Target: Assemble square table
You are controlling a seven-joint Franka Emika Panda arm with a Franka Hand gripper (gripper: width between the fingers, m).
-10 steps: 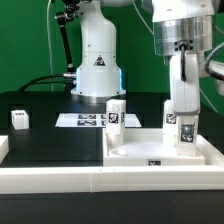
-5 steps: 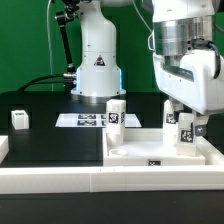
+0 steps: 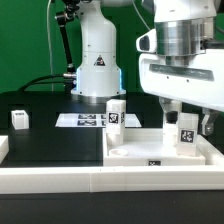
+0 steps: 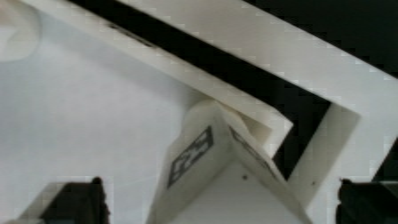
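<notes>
The white square slab (image 3: 135, 152) lies with its raised rim up at the exterior view's right. Three tagged white legs stand on it, two at the far corners (image 3: 117, 113) and one at the near right (image 3: 186, 130) corner. My gripper (image 3: 186, 122) hangs over the near right leg, open, with a finger on each side and a gap to the leg. In the wrist view the leg (image 4: 222, 150) stands between the dark fingertips (image 4: 71, 200) of my gripper (image 4: 228, 205), on the slab (image 4: 89, 110). A small white piece (image 3: 19, 119) stands on the black table at the left.
The marker board (image 3: 85, 120) lies flat behind the slab, before the white robot base (image 3: 97, 60). The long low white border wall (image 3: 60, 180) runs along the front edge. A small white piece (image 3: 3, 148) sits at the far left.
My hand has turned about its vertical axis over the near right leg, from narrow side on to broad side on. The legs and slab have not moved.
</notes>
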